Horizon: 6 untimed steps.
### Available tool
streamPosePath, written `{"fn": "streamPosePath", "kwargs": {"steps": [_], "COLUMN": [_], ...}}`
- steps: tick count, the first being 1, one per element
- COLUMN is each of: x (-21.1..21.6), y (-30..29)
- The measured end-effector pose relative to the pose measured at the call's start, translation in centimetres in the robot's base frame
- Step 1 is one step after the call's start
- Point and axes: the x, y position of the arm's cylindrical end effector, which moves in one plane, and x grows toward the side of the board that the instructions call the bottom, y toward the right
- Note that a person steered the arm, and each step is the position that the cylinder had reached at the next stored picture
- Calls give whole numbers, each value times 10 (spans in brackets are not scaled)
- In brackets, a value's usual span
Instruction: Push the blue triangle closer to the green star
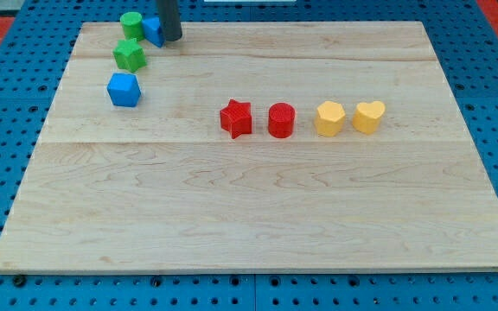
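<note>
The blue triangle (152, 29) lies near the board's top left corner, touching the green cylinder (131, 24) on its left. The green star (130, 55) sits just below them, a small gap from the triangle. The dark rod comes down from the view's top; my tip (171, 38) rests right against the triangle's right side.
A blue cube-like block (124, 90) lies below the green star. A red star (236, 118), a red cylinder (281, 120), a yellow hexagon-like block (329, 118) and a yellow heart (369, 116) stand in a row mid-board. The wooden board (258, 216) lies on a blue pegboard.
</note>
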Motion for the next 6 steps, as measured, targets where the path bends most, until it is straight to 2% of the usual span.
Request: {"fn": "streamPosePath", "kwargs": {"steps": [1,2,3,4,6], "x": [13,8,-41,-42,-42], "y": [4,25,35,25,-42]}}
